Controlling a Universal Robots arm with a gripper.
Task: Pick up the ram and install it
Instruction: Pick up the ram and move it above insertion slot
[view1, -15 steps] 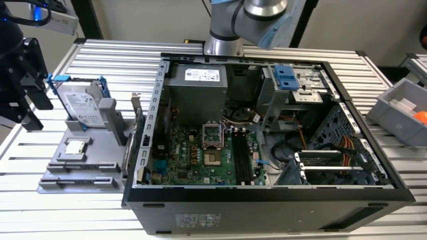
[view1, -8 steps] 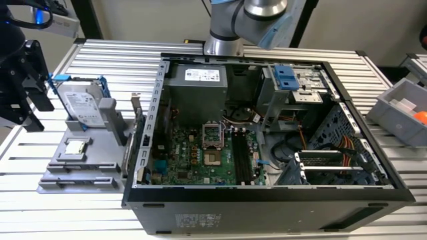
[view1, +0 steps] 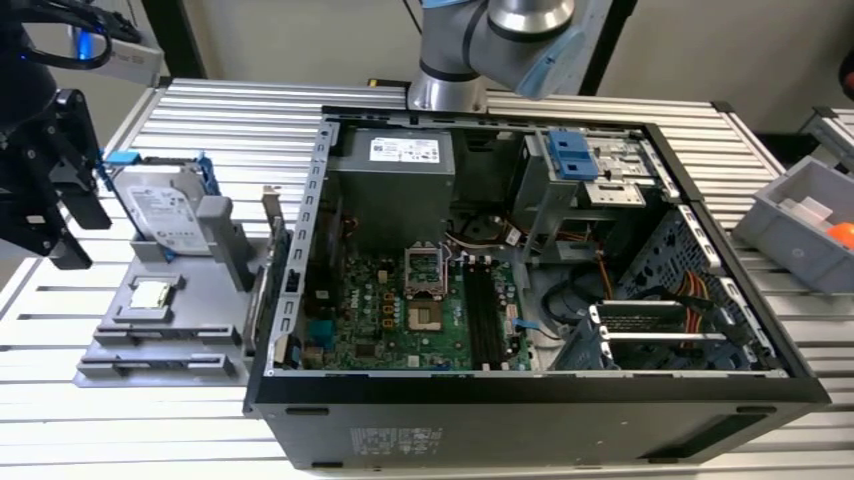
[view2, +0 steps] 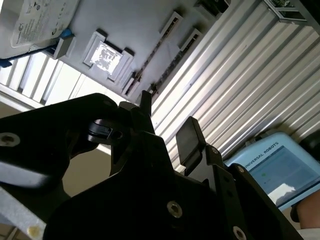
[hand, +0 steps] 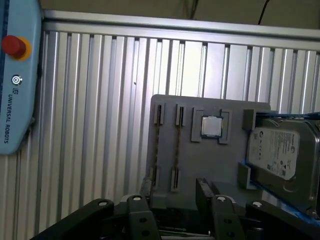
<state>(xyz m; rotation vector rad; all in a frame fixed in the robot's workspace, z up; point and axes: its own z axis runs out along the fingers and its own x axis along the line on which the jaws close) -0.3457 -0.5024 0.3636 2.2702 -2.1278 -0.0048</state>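
The gripper (hand: 174, 189) is open, with a plain gap between its two black fingers (view2: 187, 134), and it holds nothing. It hangs over the near edge of the gray holder (hand: 200, 165). I cannot tell if it touches the holder.

The ram (hand: 177, 147) is a thin dark stick. It stands on its edge in a slot of the holder, in line with the gap between the fingers. A second stick (hand: 158, 145) just like it stands in the next slot, just beside it. Nothing lies between the fingers and the two sticks.

A small square silver chip (hand: 212, 126) sits in its own pocket on the holder, near the sticks. Past the chip is a silver hard drive (hand: 280, 155) in a blue bracket.

The holder lies on a table (hand: 100, 125) made of metal slats. A blue control pad (hand: 17, 75) with a red button (hand: 13, 45) lies on the table, well apart from the holder.

In the exterior view, the open computer case (view1: 534, 400) lies just beside the holder, on the exterior view's right of it. Inside is the green motherboard (view1: 400, 310) with its long black slots (view1: 483, 320). A gray bin (view1: 801, 225) sits on the far side of the case.
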